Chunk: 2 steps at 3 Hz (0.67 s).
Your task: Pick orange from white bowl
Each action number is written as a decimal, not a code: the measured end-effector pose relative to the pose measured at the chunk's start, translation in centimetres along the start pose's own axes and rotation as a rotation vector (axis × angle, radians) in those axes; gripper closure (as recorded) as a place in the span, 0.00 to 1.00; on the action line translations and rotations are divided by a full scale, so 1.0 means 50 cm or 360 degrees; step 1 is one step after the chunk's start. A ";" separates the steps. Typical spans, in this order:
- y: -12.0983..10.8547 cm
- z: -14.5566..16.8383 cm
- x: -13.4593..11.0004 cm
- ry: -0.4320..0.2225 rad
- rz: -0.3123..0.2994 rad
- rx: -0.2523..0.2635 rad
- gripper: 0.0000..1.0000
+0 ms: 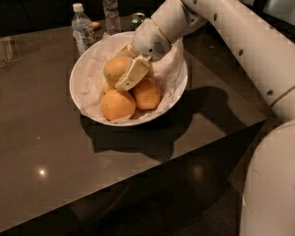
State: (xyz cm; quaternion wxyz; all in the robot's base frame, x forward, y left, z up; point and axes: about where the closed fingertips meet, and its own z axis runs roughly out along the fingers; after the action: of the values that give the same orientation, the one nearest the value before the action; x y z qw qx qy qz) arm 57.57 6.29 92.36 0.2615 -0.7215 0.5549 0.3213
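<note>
The white bowl (76, 90) stands on the dark table (46, 143), toward its far side, and is lined with crumpled white paper (92, 59); the orange (112, 70), dull and yellowish, lies in the upper left part of the pile inside the bowl. The gripper (120, 67) reaches down into the bowl from the upper right, at the end of the white arm (230, 32); its jaws stand on either side of the orange and pinch it, the near one flat against the fruit's right side and the far one at its upper edge. The orange rests on the others and is not raised. Two brighter oranges lie below it; one at the front (118, 105), one to the right (147, 94), touching each other. Behind the bowl stand two water bottles; the first (83, 30) is just beside the rim, the second (111, 14) farther back.
</note>
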 end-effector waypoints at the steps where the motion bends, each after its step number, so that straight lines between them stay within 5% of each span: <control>1: 0.000 -0.004 -0.004 0.0000 0.0000 0.0000 1.00; 2: 0.042 -0.062 -0.022 -0.0149 -0.0031 0.0055 1.00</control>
State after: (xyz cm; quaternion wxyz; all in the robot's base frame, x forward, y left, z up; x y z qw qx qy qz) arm 55.86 4.19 95.17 0.3026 -0.7064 0.5405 0.3425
